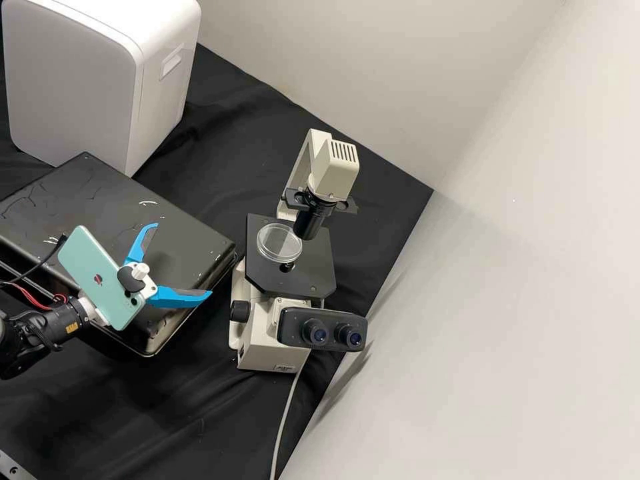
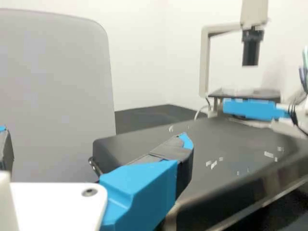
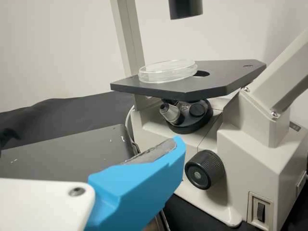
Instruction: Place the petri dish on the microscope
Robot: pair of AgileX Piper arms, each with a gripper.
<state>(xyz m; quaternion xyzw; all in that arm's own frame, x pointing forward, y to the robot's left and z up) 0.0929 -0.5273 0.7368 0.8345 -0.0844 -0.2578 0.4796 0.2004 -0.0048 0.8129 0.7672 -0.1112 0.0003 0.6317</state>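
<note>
Near the microscope [image 1: 267, 337]: dark grey right arm [image 1: 37, 328] with a yellow label [image 1: 71, 328], red and black cables [image 1: 30, 298], a mint-green phone [image 1: 93, 273], and a white right gripper [image 1: 181, 260] with bright blue fingers [image 1: 175, 297].

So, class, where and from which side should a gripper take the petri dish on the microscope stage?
Grip the petri dish across its low round wall, coming from the side of the black case: it lies flat near that edge of the stage, and the condenser hangs close above, likely crowding a top approach.
</note>
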